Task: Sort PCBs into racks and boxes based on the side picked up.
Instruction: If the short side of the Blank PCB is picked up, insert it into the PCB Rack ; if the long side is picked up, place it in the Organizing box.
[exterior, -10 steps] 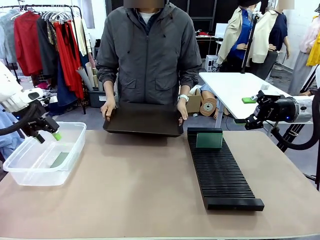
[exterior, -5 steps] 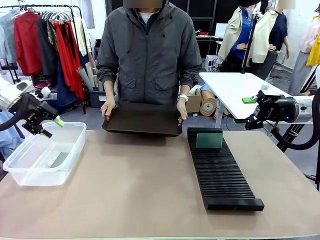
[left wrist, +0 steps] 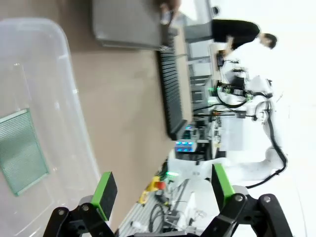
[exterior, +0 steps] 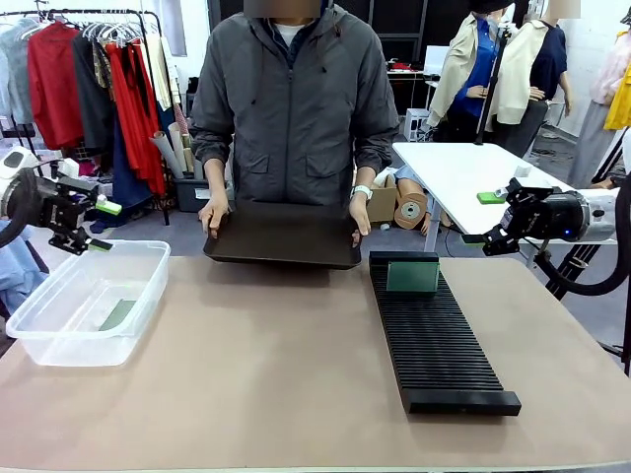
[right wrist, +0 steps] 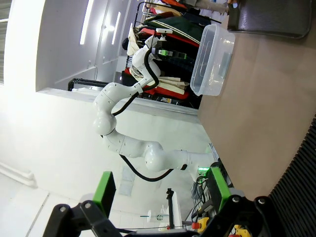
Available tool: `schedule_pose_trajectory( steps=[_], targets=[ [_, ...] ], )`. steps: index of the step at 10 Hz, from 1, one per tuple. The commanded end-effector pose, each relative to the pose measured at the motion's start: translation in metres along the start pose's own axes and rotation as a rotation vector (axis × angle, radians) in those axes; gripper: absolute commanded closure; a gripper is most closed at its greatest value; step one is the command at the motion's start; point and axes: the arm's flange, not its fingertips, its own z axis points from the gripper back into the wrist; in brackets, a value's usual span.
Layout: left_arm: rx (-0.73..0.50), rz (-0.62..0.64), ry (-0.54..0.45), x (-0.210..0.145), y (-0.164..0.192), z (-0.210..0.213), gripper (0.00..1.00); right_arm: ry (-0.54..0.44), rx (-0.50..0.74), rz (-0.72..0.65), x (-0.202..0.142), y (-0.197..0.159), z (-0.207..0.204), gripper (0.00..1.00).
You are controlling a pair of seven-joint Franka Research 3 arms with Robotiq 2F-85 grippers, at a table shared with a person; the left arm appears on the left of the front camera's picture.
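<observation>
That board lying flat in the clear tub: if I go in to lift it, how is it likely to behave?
The PCB looks thin and rigid, so it should stay flat rather than droop. It lies flush on the tub floor, so getting a finger under an edge may be hard; it will probably slide on the smooth plastic. It seems light, so a pinch should hold it.
</observation>
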Motion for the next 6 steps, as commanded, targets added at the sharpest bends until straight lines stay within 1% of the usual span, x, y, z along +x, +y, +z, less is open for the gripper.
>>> schedule_pose_trajectory(
  steps=[1, 3, 6],
  targets=[
    [-0.070, 0.018, -0.056, -0.014, -0.015, 0.007, 0.00, -0.003, -0.006, -0.008, 0.000, 0.004, 0.000, 0.00],
    [-0.099, 0.010, -0.075, -0.025, -0.021, 0.012, 0.00, -0.003, -0.006, -0.008, 0.000, 0.004, 0.000, 0.00],
    [-0.148, 0.010, -0.093, -0.040, -0.018, 0.007, 0.00, -0.003, -0.006, -0.008, 0.000, 0.004, 0.000, 0.00]
  ],
)
